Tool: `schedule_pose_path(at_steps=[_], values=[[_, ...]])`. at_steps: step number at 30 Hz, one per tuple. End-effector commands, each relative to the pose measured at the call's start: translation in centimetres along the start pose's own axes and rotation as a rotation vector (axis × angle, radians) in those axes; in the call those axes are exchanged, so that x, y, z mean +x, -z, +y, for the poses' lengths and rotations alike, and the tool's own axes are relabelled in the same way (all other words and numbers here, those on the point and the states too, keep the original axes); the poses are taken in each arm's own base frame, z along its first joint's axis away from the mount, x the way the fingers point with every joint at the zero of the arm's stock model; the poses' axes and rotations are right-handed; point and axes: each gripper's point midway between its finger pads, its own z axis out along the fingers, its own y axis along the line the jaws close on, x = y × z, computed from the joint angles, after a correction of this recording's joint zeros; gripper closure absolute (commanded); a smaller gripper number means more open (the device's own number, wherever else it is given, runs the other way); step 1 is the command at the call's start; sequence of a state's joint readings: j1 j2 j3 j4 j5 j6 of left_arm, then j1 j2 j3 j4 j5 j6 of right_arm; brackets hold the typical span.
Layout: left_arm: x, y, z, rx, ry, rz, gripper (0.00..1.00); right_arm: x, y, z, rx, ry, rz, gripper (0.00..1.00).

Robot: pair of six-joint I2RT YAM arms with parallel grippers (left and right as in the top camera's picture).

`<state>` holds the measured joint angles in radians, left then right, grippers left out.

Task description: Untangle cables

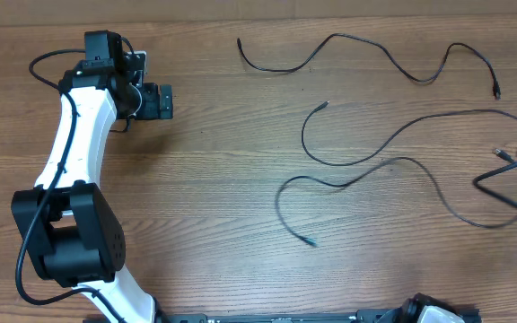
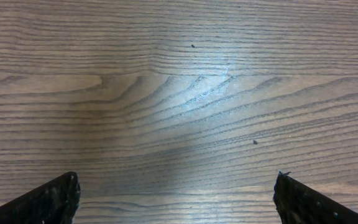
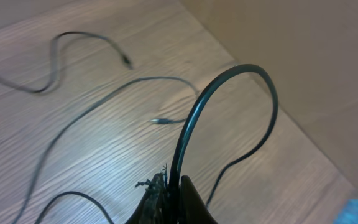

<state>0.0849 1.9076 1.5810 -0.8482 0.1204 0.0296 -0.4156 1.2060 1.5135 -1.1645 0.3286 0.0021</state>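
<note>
Left gripper (image 2: 176, 180): fingers spread wide, over the wood table (image 2: 179, 93).
Right gripper (image 3: 169, 190): squeezed tight on the held cable (image 3: 247, 67).
Held cable: loops up from the right gripper's fingers and drops back down.
Other cables (image 1: 336, 37): loose on the table, out past the right gripper, well apart from the left gripper.

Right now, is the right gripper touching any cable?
Touching. The right wrist view shows the right gripper shut on a cable looping up from its fingertips.

A wood-grain table (image 1: 214, 224) carries two tiny dark specks (image 2: 192, 45); a plain beige panel (image 3: 303, 50) borders its far edge.
</note>
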Motion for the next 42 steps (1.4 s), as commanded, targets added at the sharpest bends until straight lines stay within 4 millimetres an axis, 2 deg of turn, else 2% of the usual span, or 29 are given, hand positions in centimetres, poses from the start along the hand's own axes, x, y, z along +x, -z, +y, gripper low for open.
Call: schedule_pose_path(at_steps=[1,15,28,37,39,42], values=[[-0.4,0.7,-0.6,0.012,-0.024,-0.019,0.00,-0.9,-1.3,-1.6,0.047,-0.002,0.012,0.96],[-0.4,0.7,-0.5,0.012,-0.024,-0.019,0.00,-0.2,-11.1,-3.1,0.060,-0.073,0.166,0.96],[-0.4,0.7,-0.6,0.012,-0.024,-0.019,0.00,1.3,-16.8,-8.6,0.137,-0.200,0.225,0.96],[-0.4,0.7,-0.5,0.012,-0.024,-0.019,0.01,3.5,-21.9,-9.1,0.094,-0.239,0.298,0.96],[-0.4,0.7,-0.6,0.012,-0.024,-0.019,0.01,3.9,-22.9,-8.9,0.093,-0.237,0.310,0.89],[-0.4,0.7,-0.6,0.012,-0.024,-0.019,0.01,4.1,-24.3,-8.9,0.093,-0.238,0.307,0.87]])
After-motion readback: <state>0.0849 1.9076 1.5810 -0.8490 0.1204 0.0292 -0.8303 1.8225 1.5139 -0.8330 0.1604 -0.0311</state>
